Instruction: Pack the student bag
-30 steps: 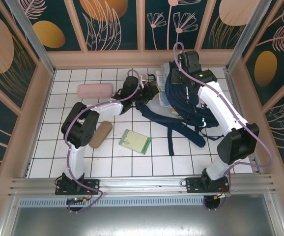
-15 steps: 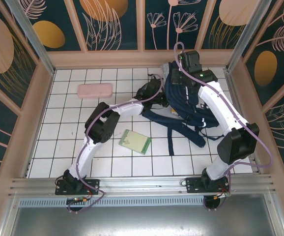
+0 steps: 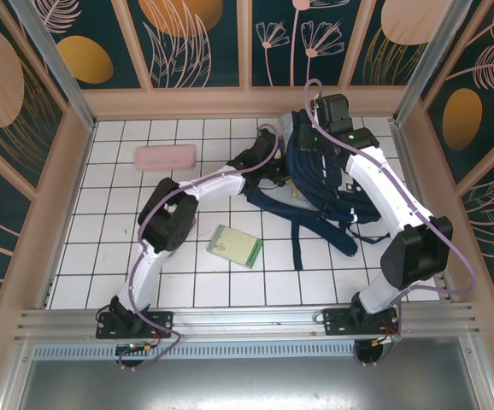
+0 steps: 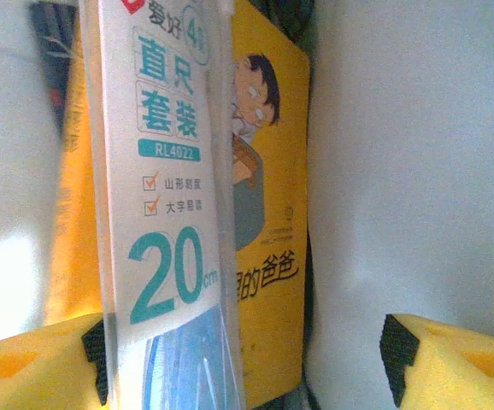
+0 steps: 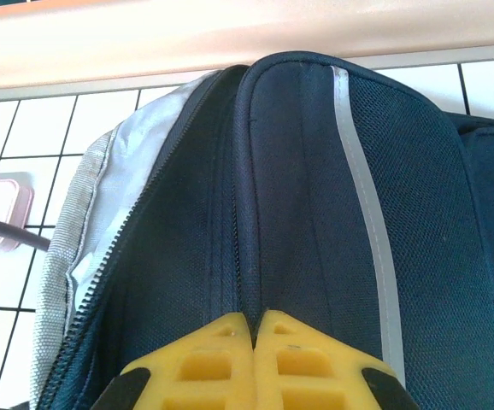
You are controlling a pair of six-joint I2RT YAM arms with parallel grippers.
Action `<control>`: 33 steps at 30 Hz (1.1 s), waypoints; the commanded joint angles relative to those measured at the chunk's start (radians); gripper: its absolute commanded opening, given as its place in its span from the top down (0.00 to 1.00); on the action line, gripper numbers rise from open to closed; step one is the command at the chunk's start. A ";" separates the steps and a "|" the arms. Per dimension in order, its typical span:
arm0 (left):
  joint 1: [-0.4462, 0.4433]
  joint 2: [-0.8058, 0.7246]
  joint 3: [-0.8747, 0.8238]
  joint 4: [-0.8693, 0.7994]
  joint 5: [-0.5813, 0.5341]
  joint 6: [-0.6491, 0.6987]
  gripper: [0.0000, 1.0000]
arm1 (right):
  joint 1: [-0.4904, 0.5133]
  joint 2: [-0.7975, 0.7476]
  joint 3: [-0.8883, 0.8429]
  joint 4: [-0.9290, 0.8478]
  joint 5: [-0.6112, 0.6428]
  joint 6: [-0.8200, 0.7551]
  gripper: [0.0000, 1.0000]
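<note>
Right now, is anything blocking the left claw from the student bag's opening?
Nothing visible does. The left claw is open at the student bag's mouth, a ruler pack and yellow book right before it. The right claw pinches the bag's top edge.

The white tiled table (image 3: pixel 119 256) is carrying several things. A pink case (image 3: pixel 166 156) is lying well to the left of the fingers of the left gripper (image 3: pixel 273 169). A green notebook (image 3: pixel 235 246) is lying flat on the base side of those fingers, apart from them. The student bag (image 3: pixel 315 175) is sitting just to their right, its straps (image 3: pixel 298 231) trailing over the tiles, with its top seam meeting the closed fingertips of the right gripper (image 5: pixel 254 329).
</note>
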State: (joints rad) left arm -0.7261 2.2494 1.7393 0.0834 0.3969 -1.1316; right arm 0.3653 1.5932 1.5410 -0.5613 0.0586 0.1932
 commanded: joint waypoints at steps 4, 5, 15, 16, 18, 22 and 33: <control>0.033 -0.201 -0.153 -0.037 -0.084 0.089 0.17 | -0.011 -0.064 -0.046 0.119 -0.030 0.026 1.00; 0.038 -0.225 -0.179 -0.031 -0.090 0.096 0.17 | -0.010 -0.064 -0.051 0.123 -0.033 0.028 1.00; 0.047 -0.156 -0.169 -0.002 -0.044 0.086 0.22 | -0.008 -0.072 -0.073 0.132 -0.039 0.040 1.00; 0.048 -0.145 -0.166 -0.014 -0.057 0.089 0.22 | -0.009 -0.078 -0.077 0.132 -0.039 0.040 1.00; 0.050 -0.118 -0.149 -0.016 -0.055 0.093 0.24 | -0.010 -0.087 -0.087 0.136 -0.039 0.040 1.00; 0.052 -0.035 -0.067 -0.048 -0.048 0.122 0.32 | -0.009 -0.092 -0.097 0.136 -0.039 0.045 1.00; 0.056 0.091 0.083 -0.236 -0.158 0.174 0.30 | -0.009 -0.106 -0.113 0.136 -0.039 0.048 1.00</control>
State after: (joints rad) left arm -0.6785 2.3150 1.7809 -0.0814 0.2825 -0.9882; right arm 0.3622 1.5528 1.4345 -0.4740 0.0204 0.2234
